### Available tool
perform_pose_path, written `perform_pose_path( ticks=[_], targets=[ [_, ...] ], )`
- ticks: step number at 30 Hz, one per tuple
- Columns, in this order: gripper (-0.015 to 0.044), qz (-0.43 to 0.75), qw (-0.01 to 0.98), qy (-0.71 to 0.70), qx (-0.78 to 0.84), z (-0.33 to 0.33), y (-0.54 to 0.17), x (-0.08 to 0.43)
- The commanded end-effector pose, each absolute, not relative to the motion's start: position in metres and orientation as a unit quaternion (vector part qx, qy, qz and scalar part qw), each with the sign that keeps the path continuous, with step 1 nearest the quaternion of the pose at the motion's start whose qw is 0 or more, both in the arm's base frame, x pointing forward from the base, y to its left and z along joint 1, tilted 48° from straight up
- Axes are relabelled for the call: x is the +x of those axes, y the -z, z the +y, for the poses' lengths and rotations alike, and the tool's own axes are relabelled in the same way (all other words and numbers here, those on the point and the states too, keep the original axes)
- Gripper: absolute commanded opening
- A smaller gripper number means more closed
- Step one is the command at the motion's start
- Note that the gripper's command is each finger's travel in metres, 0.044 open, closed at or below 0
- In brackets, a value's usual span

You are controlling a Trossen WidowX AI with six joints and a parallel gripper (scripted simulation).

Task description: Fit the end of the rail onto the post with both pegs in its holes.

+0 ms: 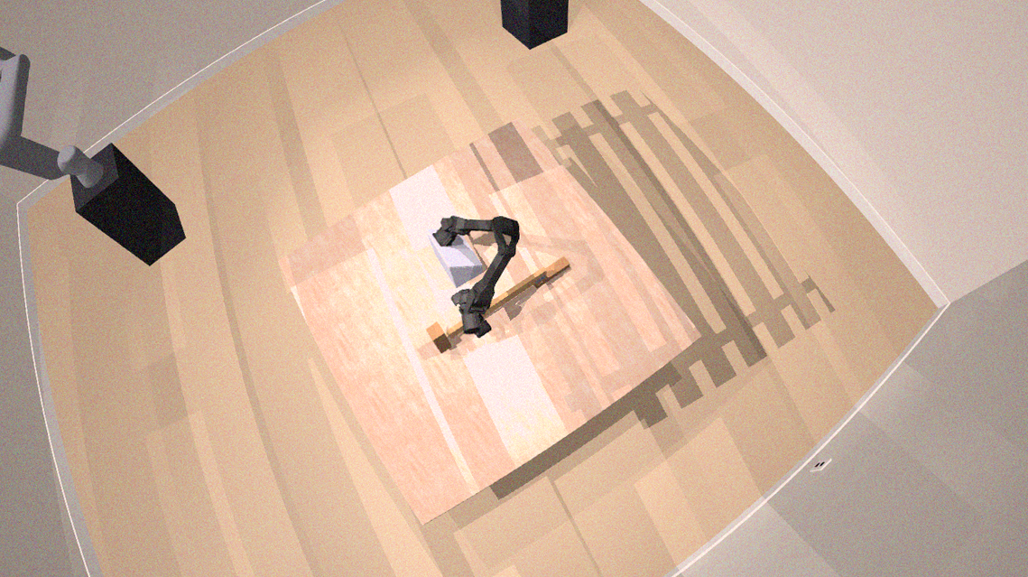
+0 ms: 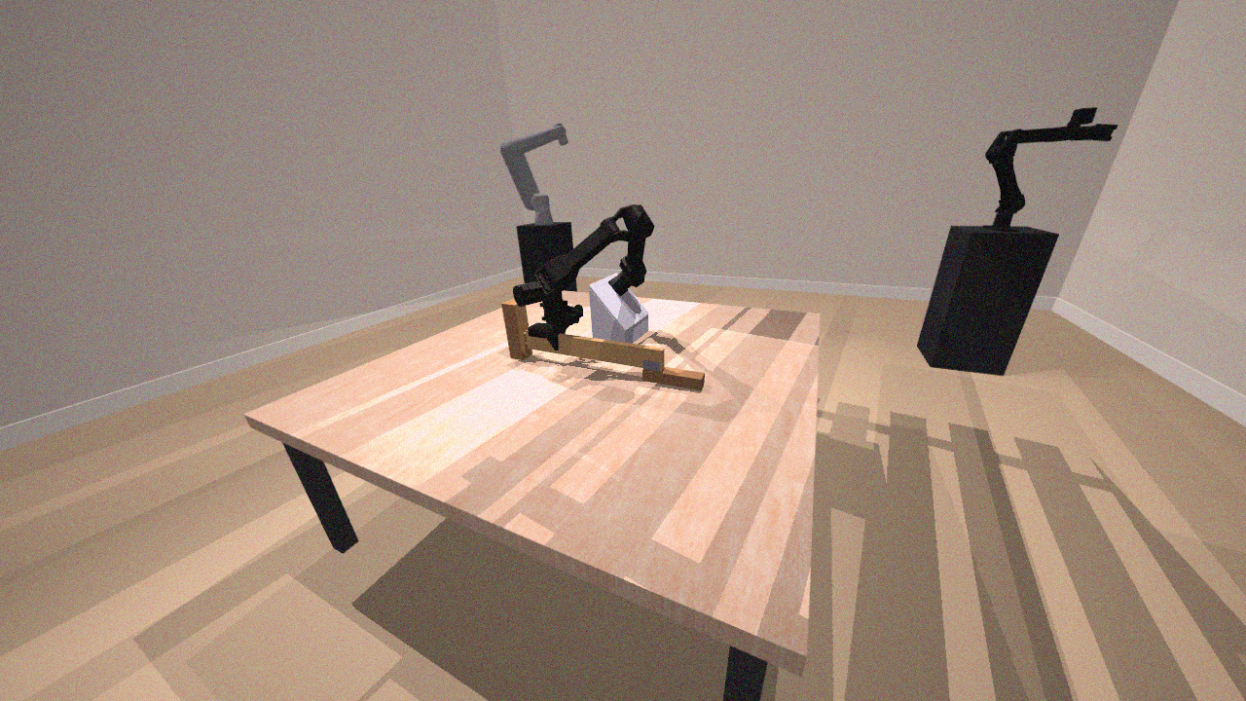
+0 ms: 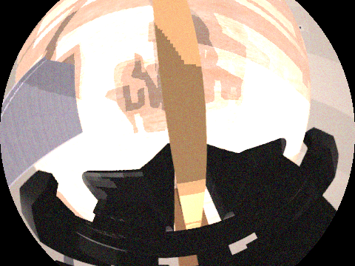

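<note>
The long wooden rail (image 1: 513, 294) (image 2: 614, 350) (image 3: 186, 118) has its far end in the bracket (image 2: 651, 366) on the low footboard block (image 1: 559, 266) (image 2: 685, 378). Its near end is raised off the table, close to the upright post (image 1: 437, 333) (image 2: 515, 329). My gripper (image 1: 475, 321) (image 2: 551, 338) (image 3: 181, 145) is shut on the rail near this end, one finger on each side. The gripper partly hides the joint in the top and exterior views. The pegs, the holes and any small gap at the post cannot be made out clearly.
A pale grey angular stand (image 1: 457, 260) (image 2: 616, 317) (image 3: 41, 114) under the arm's base stands beside the rail. The table (image 1: 440, 460) (image 2: 566, 488) carries strong light and shadow stripes. Two other arms on black pedestals (image 2: 546, 248) (image 2: 988, 300) stand away from the table.
</note>
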State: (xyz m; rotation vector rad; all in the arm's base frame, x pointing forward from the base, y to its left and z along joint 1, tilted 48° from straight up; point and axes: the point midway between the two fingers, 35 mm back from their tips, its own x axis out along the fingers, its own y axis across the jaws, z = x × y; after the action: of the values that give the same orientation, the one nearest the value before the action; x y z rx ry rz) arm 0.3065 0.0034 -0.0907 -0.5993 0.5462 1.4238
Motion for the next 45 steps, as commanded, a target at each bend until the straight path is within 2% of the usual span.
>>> perform_pose_path(
  ticks=[1,45],
  targets=[
    [0.0000,0.244,0.684,-0.633,-0.269,0.0022,0.0899,0.3077],
    [0.0000,0.244,0.684,-0.633,-0.269,0.0033,0.0865,0.3075]
  ],
)
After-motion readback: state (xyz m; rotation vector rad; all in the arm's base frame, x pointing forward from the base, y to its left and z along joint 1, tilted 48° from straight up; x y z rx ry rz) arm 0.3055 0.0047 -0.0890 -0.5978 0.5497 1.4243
